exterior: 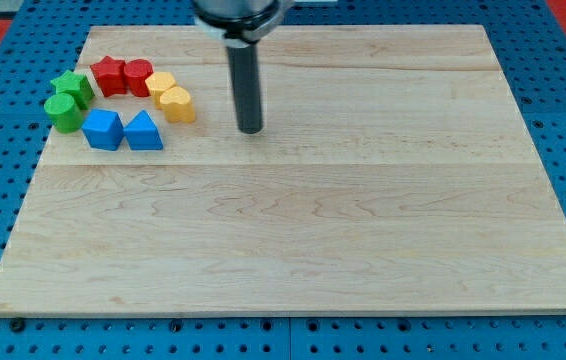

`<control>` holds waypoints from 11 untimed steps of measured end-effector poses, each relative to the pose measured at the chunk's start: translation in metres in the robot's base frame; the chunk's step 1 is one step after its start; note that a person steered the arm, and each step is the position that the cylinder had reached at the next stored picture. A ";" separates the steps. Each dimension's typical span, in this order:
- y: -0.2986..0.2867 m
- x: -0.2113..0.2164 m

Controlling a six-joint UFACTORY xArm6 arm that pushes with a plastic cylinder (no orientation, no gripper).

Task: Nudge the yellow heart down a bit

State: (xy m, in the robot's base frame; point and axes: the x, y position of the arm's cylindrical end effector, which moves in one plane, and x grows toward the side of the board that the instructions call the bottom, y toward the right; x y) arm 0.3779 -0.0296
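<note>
The yellow heart (pixel 177 103) lies on the wooden board (pixel 303 210) at the upper left, in a cluster of blocks. A second yellow block (pixel 160 83) touches it on its upper left. My tip (pixel 250 130) rests on the board to the right of the yellow heart, about a block's width away and slightly lower. It touches no block.
The cluster also holds a red star (pixel 109 75), a red round block (pixel 138 76), a green star (pixel 71 87), a green cylinder (pixel 62 112), a blue block (pixel 103 129) and a blue triangle (pixel 144 131). Blue pegboard surrounds the board.
</note>
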 end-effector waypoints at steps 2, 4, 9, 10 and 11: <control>-0.028 -0.063; -0.072 -0.043; -0.110 -0.040; -0.118 -0.038; -0.093 -0.040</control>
